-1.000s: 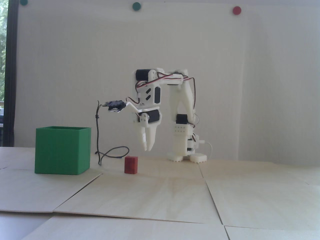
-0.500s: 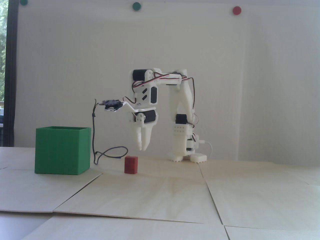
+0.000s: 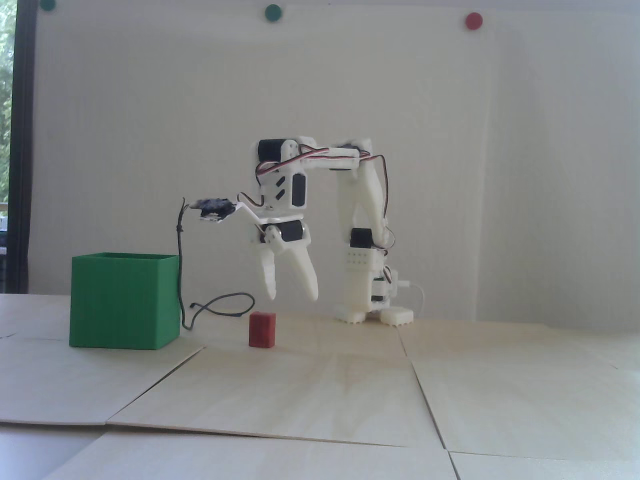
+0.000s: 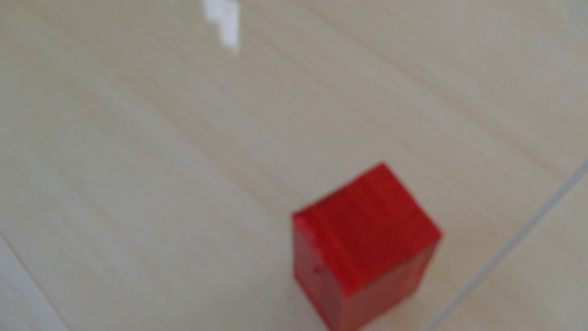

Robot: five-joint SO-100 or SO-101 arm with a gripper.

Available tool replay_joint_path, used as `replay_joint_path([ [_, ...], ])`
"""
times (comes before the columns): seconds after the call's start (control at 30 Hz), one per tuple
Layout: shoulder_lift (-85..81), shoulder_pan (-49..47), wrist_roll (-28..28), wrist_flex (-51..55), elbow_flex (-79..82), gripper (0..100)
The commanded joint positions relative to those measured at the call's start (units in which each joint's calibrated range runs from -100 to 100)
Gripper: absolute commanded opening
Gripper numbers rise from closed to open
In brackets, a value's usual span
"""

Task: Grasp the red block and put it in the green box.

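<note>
In the fixed view, the green box (image 3: 124, 301) stands at the left on the pale wooden surface (image 3: 320, 390), open top upward, with nothing visible inside from this low angle. Just to its right a thin dark cable (image 3: 181, 265) hangs from the small camera board (image 3: 215, 209) mounted on the arm's wrist and loops onto the surface behind the box's right edge. Further right, the red block (image 3: 262, 329) stands upright on the surface, near the box but clearly apart from it, and touched by nothing. Above and slightly to the right of the block hang the jaws (image 3: 294, 296), pointing down and spread wide, the two white fingers well separated at the tips and holding nothing; their tips are clear of the block's top. The white arm (image 3: 360, 210) rises from its base (image 3: 375, 315) at the back right of the block, folded over at the elbow with red and black wires along it. On the wall above, a green dot (image 3: 273, 12) and a red dot (image 3: 473, 20) sit near the top edge. In the wrist view, which is blurred, the red block (image 4: 362, 242) appears at the lower right on the wood grain, beside a seam (image 4: 515, 242) between panels.
</note>
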Motion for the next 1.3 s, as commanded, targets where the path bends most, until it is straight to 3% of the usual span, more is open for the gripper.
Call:
replay_joint_path([
  [0.0, -1.0, 1.7, -0.1, -2.6, -3.5, 40],
  [0.37, 9.7, 6.8, 0.3, -16.7, -4.2, 40],
  [0.7, 10.2, 6.1, 0.5, -16.4, -4.2, 40],
  [0.87, 9.9, 5.3, 4.2, -16.3, -4.8, 40],
  [1.07, 8.9, 4.6, 7.9, -10.0, -12.0, 40],
  [1.27, 9.0, 2.5, 8.1, -0.6, -21.0, 40],
])
